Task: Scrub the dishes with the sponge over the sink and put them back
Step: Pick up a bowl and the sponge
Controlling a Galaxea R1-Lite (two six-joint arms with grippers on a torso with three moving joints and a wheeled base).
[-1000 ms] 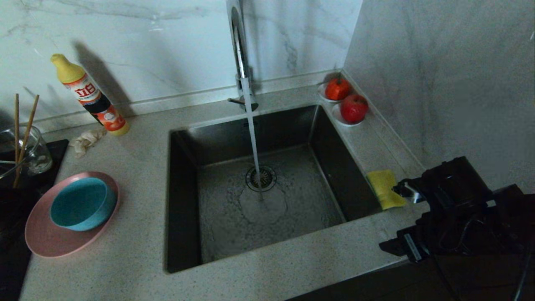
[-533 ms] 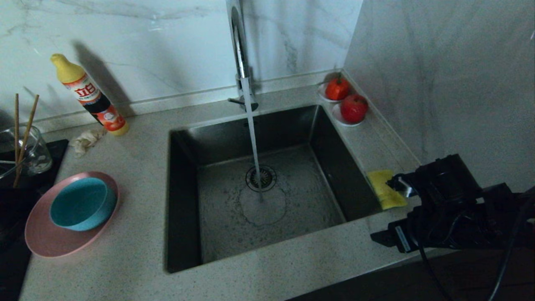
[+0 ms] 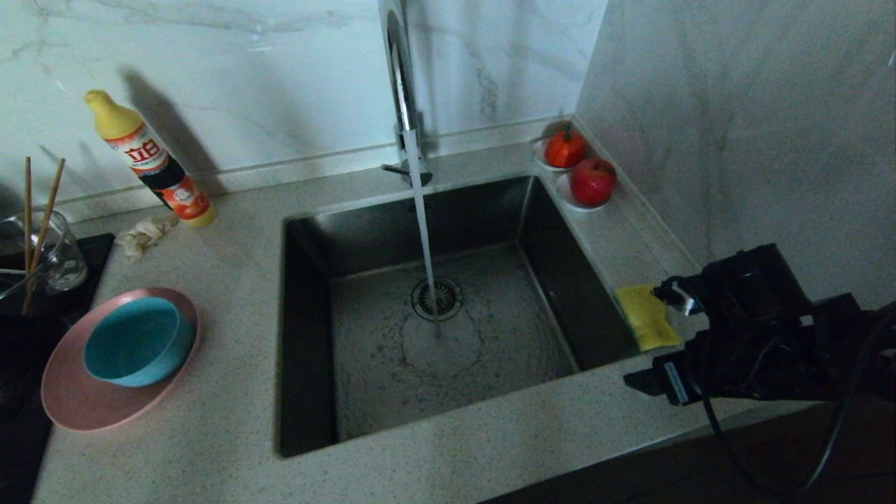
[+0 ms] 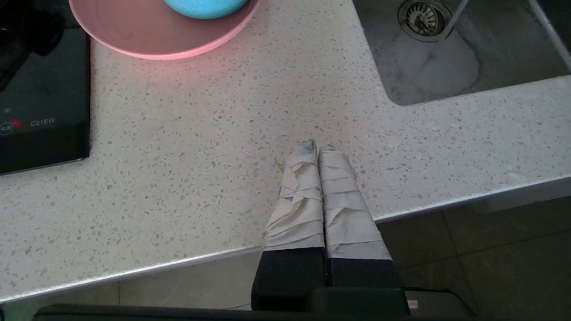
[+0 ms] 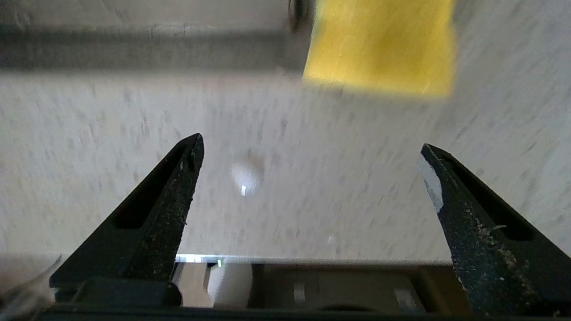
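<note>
The yellow sponge [image 3: 645, 315] [image 5: 379, 44] lies on the counter at the right rim of the steel sink [image 3: 308, 336] [image 4: 424, 84]. My right gripper [image 3: 661, 337] [image 5: 310, 142] hovers open just short of the sponge, with bare counter between its fingers. At the left, the teal bowl [image 3: 136, 341] [image 4: 205, 6] sits in the pink plate [image 3: 84, 406] [image 4: 147, 40]. The chopsticks [image 3: 42, 224] stand in a glass cup. My left gripper [image 4: 317, 147] is shut and empty over the counter's front edge.
The faucet [image 3: 402, 84] runs water onto the drain [image 3: 437, 299]. A detergent bottle [image 3: 150, 164] and a paper wad [image 3: 143, 234] lie at the back left. Two red fruits [image 3: 593, 180] sit on saucers in the back right corner. A black cooktop [image 4: 40, 111] lies far left.
My right gripper has moved a little away from the counter's front edge and closer to the sponge, still open. Nothing else has shifted.
</note>
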